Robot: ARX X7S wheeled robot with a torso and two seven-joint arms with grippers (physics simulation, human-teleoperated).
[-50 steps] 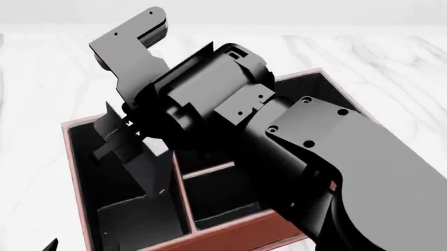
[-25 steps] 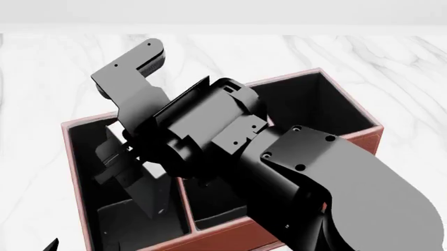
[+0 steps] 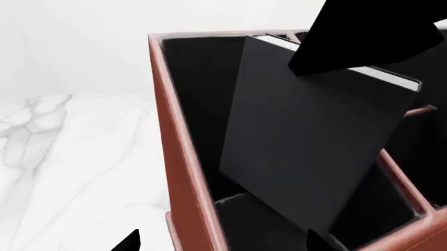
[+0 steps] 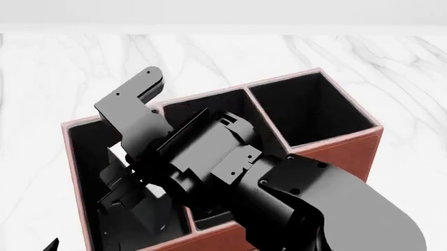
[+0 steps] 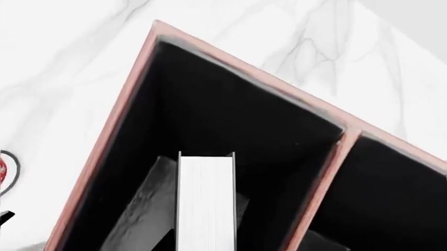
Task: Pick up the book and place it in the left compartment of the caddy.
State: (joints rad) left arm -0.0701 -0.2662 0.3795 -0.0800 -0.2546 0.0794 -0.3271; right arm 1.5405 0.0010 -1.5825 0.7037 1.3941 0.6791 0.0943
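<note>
The caddy (image 4: 339,148) is a reddish-brown box with a black interior. My right gripper (image 4: 129,188) reaches down into the left compartment (image 4: 85,151) and is shut on the book (image 3: 307,136). The book's black cover leans tilted inside that compartment. In the right wrist view its white page edge (image 5: 206,198) runs straight between the jaws of the right gripper (image 5: 206,243), with the compartment's black lining (image 5: 231,104) beyond. Whether the book touches the floor is hidden. My left gripper (image 3: 223,246) is open, just outside the caddy's near wall (image 3: 185,172).
White marble tabletop (image 4: 363,63) surrounds the caddy. The tall square end section (image 4: 307,110) stands at the right, divided middle sections (image 4: 202,107) between. A sliver of a red-and-white mug (image 5: 4,170) shows beside the caddy. My right arm (image 4: 300,209) covers the caddy's front.
My right arm has come down and toward me, lowering the book deeper into the left compartment. The caddy's back sections now show behind the arm.
</note>
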